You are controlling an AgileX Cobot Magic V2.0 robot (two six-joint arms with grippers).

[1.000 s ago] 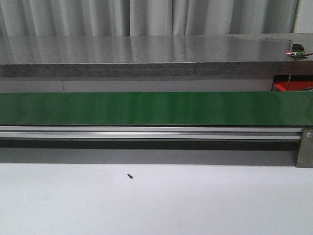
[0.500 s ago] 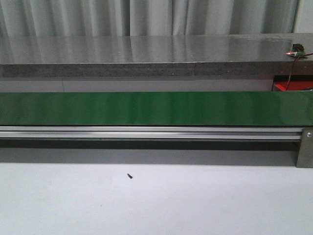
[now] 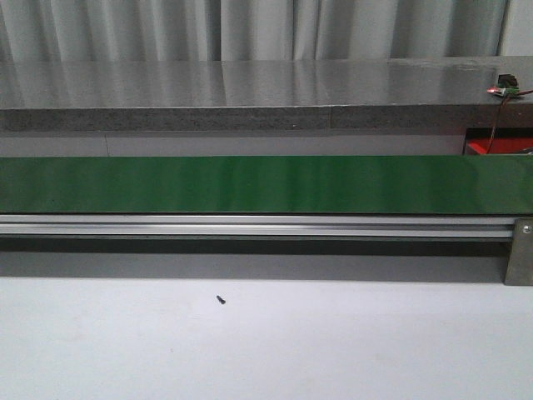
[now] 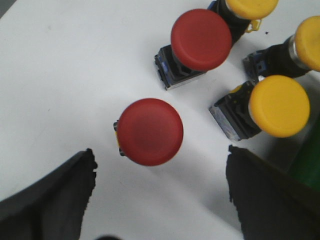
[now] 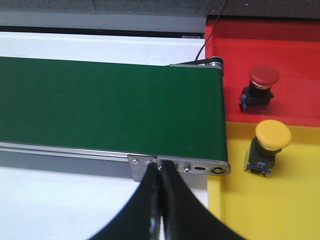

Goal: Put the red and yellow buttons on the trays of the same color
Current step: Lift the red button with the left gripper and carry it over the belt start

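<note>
Nothing has changed on the belt (image 3: pixel 266 185); left gripper (image 4: pixel 160 192) hangs open over a red button (image 4: pixel 150 131), right gripper (image 5: pixel 161 200) closed, empty.

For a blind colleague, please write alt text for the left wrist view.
The open left gripper hovers over a red button on a white table. Beyond it lie a second red button and three yellow buttons, close together.
</note>
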